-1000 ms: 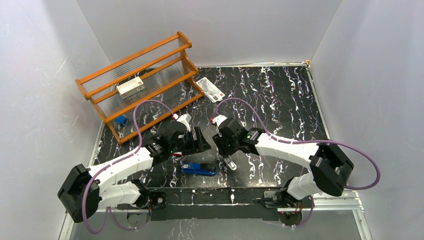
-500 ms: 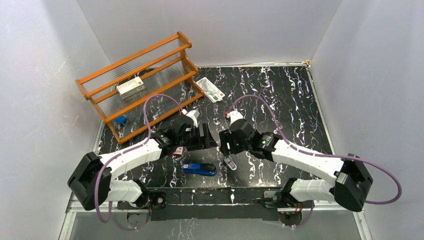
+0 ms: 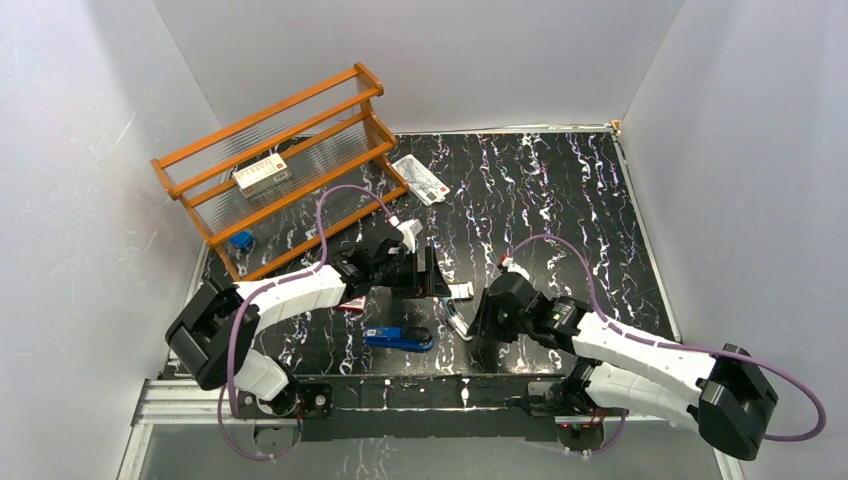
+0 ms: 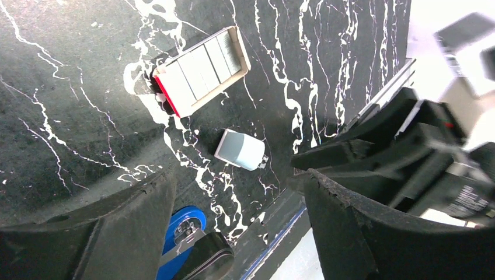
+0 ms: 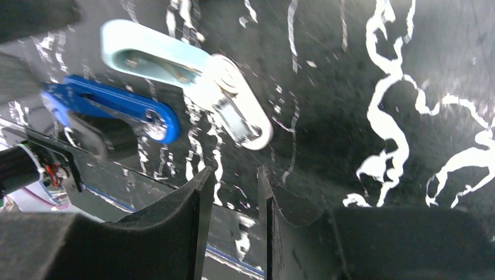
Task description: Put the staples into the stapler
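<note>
Hovering over the black marbled table (image 3: 560, 200), the left end effector (image 4: 236, 175) is facing open surface on its far and right sides, with the white walls standing well apart from it. The table's near edge is running just beyond the blue stapler (image 4: 184, 233). Its jaws are standing wide, released and grasping nothing. The staples' tray (image 4: 201, 71), filled with silvery strips and red at one end, is lying flat ahead of it, apart from both fingers. The right end effector (image 5: 235, 170) is pointing down and leftward, its jaws parted by only a narrow slit, gripping nothing. Just ahead of it, a pale-blue-and-white tool (image 5: 169, 55) is lying beside the stapler. The left wrist view alone is showing the strips inside the tray. The top view alone is showing the orange rack (image 3: 280, 170) at the far left, a white packet (image 3: 420, 180) near it, and a red-and-white box (image 3: 350, 305) partly hidden under the left arm.
</note>
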